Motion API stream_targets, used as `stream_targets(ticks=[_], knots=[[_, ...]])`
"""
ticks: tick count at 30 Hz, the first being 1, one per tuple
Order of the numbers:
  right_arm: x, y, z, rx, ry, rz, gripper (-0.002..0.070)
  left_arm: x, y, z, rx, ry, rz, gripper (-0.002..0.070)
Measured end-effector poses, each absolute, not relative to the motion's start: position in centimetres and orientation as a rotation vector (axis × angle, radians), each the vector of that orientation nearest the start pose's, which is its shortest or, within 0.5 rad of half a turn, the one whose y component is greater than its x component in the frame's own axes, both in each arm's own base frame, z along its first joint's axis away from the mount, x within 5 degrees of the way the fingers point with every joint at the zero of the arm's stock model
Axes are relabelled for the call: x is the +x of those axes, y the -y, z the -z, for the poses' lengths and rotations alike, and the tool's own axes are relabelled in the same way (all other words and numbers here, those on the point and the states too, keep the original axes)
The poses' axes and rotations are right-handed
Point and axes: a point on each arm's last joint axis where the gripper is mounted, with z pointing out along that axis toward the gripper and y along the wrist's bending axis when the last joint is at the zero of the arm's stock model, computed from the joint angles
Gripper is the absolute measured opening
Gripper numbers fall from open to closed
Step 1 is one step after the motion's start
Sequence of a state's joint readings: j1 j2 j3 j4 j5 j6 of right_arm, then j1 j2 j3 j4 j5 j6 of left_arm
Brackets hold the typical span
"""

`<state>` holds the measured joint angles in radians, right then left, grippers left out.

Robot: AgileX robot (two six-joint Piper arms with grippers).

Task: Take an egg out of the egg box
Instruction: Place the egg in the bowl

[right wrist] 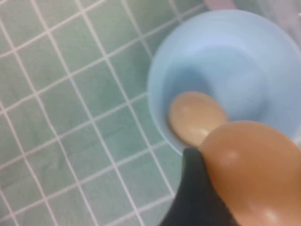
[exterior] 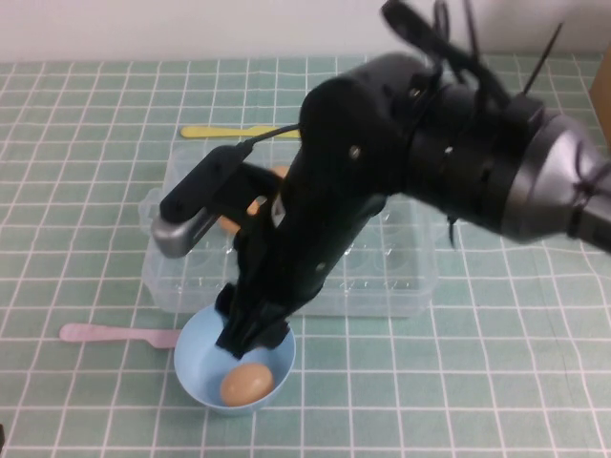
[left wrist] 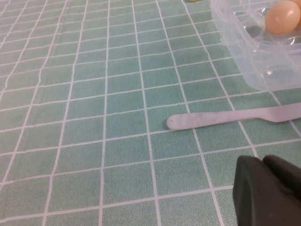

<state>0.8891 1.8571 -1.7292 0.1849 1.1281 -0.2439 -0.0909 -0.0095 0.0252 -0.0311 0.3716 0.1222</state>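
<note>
The right gripper hangs over the far rim of the blue bowl, just in front of the egg box. The right wrist view shows its fingers closed on an egg, held directly above the bowl — a posture that reads as a carry from box to bowl, with release probably the next step. A second egg already lies in the bowl, toward its near side; in the right wrist view this egg sits just under the held one, so a straight drop could knock the two together, and a gentle lowering to the bare part of the bowl seems safer.

The right arm covers the middle of the box in the high view; a few orange eggs show beside it at the box's left part, and the dimples to the right look vacant. How many eggs remain cannot be told.

Around the work: a pink spoon lies left of the bowl, its head near the rim, and a yellow utensil lies beyond the box. Neither blocks the descent.

The left gripper is parked low over the checked cloth, near the pink spoon and the box corner, where one egg is visible — its fingers are closed.
</note>
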Motion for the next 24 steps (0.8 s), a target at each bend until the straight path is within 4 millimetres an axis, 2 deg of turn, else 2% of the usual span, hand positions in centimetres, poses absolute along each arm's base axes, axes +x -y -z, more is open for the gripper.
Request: stream_targets(ticks=[5, 13, 24], knots=[[24.2, -34.1, -28.9, -1.464, -2.378, -0.433, 0.0399, 5.2, 0.6, -17.2, 0.18, -1.862, 0.009, -0.0004], [25.7, -35.5, -23.6, -1.511, -2.43, -0.321, 0.0399, 5.2, 0.6, -17.2, 0.18, -1.862, 0.009, -0.0004], [26.6, -36.4, -22.8, -1.454, -2.363, -0.345, 0.0399, 5.2, 0.6, -17.2, 0.18, -1.862, 0.009, -0.0004]])
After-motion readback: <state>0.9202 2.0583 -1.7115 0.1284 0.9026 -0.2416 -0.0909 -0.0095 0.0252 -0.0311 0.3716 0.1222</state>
